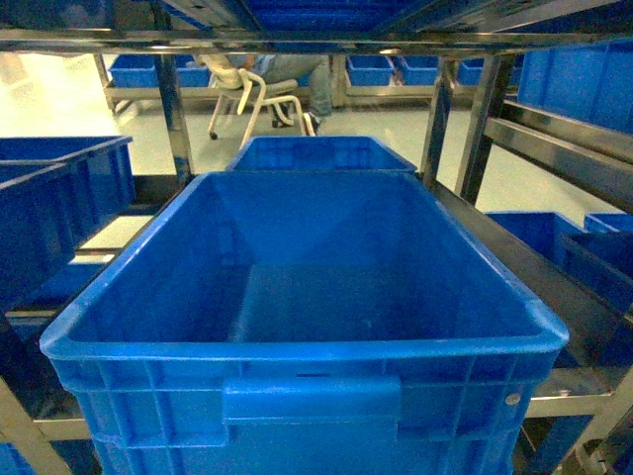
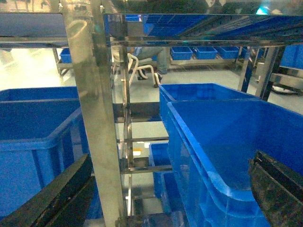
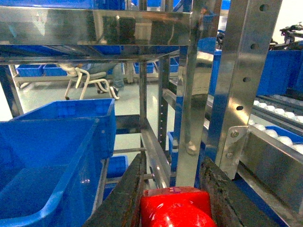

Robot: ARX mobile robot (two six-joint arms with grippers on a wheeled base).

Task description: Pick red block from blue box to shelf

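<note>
Near the bottom of the right wrist view, the right claw [image 3: 176,198] grips the red block [image 3: 175,208] between its two fingers, in front of the steel shelf [image 3: 244,80] posts, right of a deep blue crate [image 3: 52,161]. The left claw [image 2: 165,198] stands spread apart, holding nothing, beside another shelf post.

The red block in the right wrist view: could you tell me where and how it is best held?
As now: the right gripper has a finger on each side wall of the red block, coming from behind. Those opposite sides look flat, while its glossy front looks rounded.
</note>
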